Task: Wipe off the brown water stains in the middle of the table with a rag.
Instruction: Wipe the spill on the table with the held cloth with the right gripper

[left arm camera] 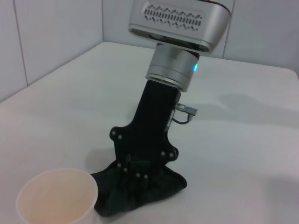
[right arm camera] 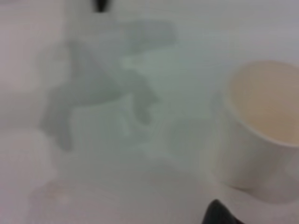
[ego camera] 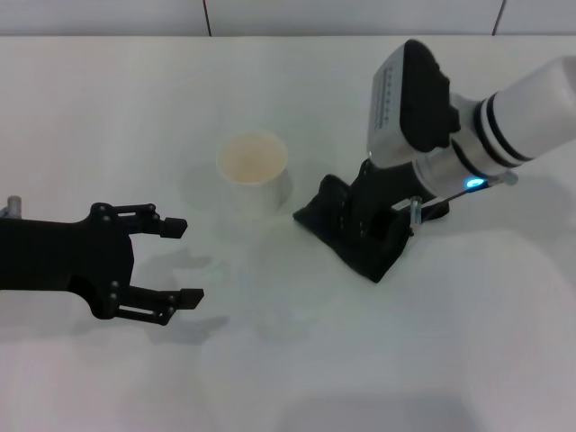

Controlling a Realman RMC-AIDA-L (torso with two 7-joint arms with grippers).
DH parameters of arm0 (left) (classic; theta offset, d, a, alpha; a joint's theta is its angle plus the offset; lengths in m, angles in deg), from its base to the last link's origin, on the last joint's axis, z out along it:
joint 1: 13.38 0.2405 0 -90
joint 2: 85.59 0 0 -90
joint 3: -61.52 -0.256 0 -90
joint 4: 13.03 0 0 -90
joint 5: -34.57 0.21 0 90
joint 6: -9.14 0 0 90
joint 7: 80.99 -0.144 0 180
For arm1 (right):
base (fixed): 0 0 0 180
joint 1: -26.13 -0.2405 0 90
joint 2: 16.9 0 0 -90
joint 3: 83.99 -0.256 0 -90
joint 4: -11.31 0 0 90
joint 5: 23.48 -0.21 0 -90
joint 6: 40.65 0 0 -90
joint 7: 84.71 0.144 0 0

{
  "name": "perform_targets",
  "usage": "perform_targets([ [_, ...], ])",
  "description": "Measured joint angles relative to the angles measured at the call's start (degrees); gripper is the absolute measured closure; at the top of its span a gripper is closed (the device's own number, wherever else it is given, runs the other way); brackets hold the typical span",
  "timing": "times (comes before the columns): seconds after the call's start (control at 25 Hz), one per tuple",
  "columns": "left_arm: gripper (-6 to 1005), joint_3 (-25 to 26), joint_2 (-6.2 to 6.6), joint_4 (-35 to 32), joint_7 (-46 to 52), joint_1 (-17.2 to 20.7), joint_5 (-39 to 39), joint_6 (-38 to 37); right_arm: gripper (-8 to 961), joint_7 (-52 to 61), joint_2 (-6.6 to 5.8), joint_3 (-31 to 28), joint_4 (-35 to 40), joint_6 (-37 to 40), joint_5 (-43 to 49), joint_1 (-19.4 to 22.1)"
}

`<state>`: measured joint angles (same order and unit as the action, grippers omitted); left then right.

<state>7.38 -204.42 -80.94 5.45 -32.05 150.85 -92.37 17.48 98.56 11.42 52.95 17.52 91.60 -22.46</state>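
Right tool seen right of centre in head view, pressed down onto black rag and shut on it. Rag lies crumpled on white tabletop, just right of paper cup. Left tool held at lower left, fingers spread wide, nothing between them. No brown stain made out on tabletop.
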Motion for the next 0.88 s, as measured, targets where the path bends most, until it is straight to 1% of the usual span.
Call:
perform_targets([
  [0.12, 107, 0.0, 0.01, 0.1, 0.0, 0.0, 0.0, 0.2, 932, 0.0, -0.33, -0.6, 0.2, 0.1, 0.4, 0.0],
  [0.24, 107, 0.5, 0.02, 0.1, -0.2, -0.1, 0.0, 0.4, 932, 0.0, -0.57, -2.7, 2.3, 3.1, 2.4, 0.8],
  [0.36, 107, 0.7, 0.00, 0.2, -0.7, -0.1, 0.0, 0.4, 931, 0.2, -0.38, -8.8, 5.9, 10.0, 7.3, 3.2],
  [0.44, 107, 0.7, 0.02, 0.4, -0.9, -0.1, -0.3, 0.5, 930, 0.3, -0.32, -11.8, 8.4, 13.0, 9.4, 4.9],
  [0.56, 107, 0.7, 0.13, 0.7, -1.3, -0.1, -0.5, 0.6, 928, 0.3, -0.52, -15.7, 11.2, 16.9, 11.8, 7.4],
  [0.72, 108, 0.8, 0.18, 0.8, -1.3, -0.1, -0.6, 0.7, 927, 0.1, -0.66, -21.4, 12.8, 21.5, 15.3, 9.6],
  [0.88, 108, 1.0, 0.18, 0.8, -1.3, -0.1, -0.6, 0.8, 925, -0.2, -1.27, -23.7, 13.9, 24.2, 15.9, 11.1],
])
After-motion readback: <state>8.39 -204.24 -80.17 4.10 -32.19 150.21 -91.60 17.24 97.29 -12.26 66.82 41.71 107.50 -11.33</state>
